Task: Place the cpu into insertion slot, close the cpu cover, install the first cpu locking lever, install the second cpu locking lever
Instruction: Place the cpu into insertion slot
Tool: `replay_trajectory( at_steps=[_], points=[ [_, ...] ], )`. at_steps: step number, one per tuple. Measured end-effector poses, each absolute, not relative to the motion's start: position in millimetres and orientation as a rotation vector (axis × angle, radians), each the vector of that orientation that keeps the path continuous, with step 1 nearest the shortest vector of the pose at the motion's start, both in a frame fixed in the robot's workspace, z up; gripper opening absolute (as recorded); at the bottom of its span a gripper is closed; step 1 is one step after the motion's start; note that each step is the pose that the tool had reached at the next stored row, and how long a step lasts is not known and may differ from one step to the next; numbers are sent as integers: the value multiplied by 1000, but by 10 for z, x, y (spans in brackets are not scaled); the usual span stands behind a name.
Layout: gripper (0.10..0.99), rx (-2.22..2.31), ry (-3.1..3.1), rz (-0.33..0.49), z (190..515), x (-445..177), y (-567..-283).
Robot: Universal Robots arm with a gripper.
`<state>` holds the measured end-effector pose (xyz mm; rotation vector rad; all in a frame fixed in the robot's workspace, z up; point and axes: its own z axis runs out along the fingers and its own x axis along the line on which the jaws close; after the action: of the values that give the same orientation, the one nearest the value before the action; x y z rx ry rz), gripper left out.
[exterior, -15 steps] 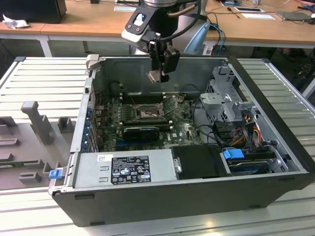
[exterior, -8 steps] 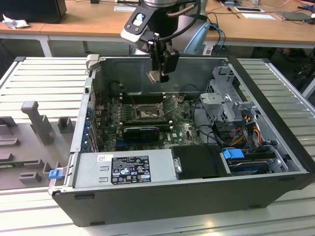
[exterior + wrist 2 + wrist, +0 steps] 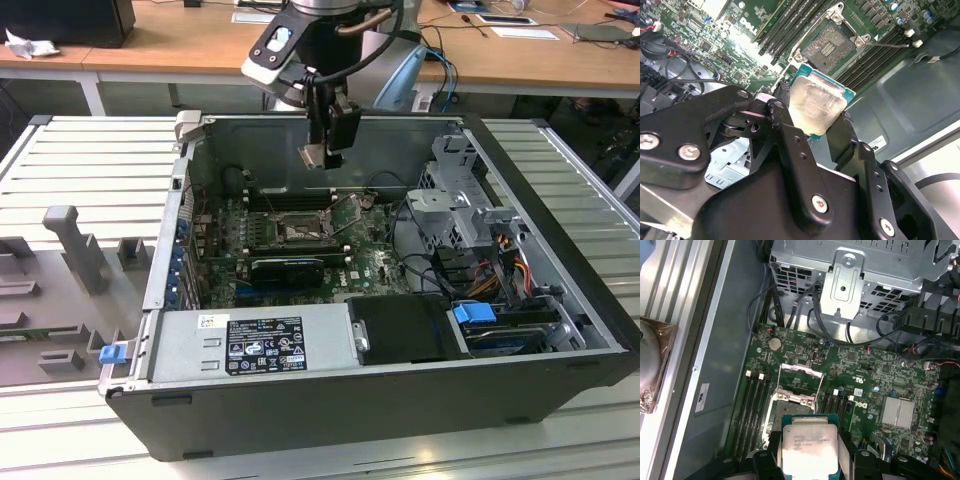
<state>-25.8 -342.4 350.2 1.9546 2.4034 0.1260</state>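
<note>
While the gripper [image 3: 322, 157] hangs above the far half of the open computer case [image 3: 560, 300], it's clenched on the cpu [image 3: 312, 156]: the black fingers [image 3: 785, 107] pinch opposite edges, pale silvery face turned up toward the cameras in both wrist views

cpu is in the air, well apart from the board, not seated. In the exterior view it sits above and slightly far of the insertion slot [image 3: 297, 228]

Slot is uncovered, dark centre exposed, thin metal rim visible, green motherboard [image 3: 375, 262] around it. Long black memory slots [image 3: 752, 410] run along both of its sides

cpu cover [image 3: 798, 368] is swung up and open in the first wrist view, standing on the slot's edge toward the metal drive cage [image 3: 455, 205], i.e. the exterior view's right

Black card [image 3: 288, 268] lies on the board just near of the slot. Power supply [image 3: 250, 345] runs along the near wall of the case
</note>
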Motion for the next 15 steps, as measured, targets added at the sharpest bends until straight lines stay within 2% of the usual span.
replay_trajectory(
  at_steps=[15],
  points=[
    [533,2064,2305,123,3494,-258,-3424]
  ],
)
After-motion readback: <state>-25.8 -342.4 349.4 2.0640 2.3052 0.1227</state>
